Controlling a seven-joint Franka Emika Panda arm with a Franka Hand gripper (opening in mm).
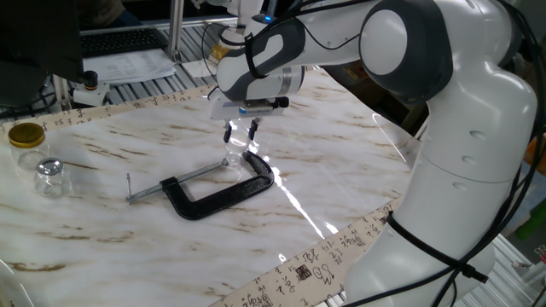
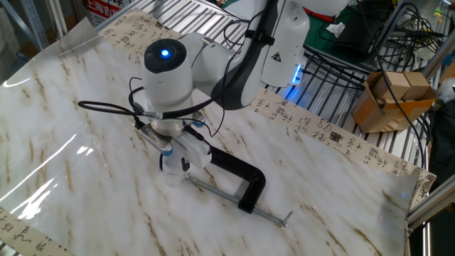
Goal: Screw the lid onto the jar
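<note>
While clamped: one jar [image 1: 234, 157], one gripper [image 1: 241, 133].

Two raised, mid-range views from different table sides (roughly at right angles), both on the black C-clamp [image 1: 220, 189] [image 2: 238, 178].

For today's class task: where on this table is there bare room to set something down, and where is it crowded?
Bare marble lies between the C-clamp and the near patterned edge strip, and between the clamp and the gold-lidded jar. It is crowded where the gripper hangs over the tiny jar by the clamp.
</note>
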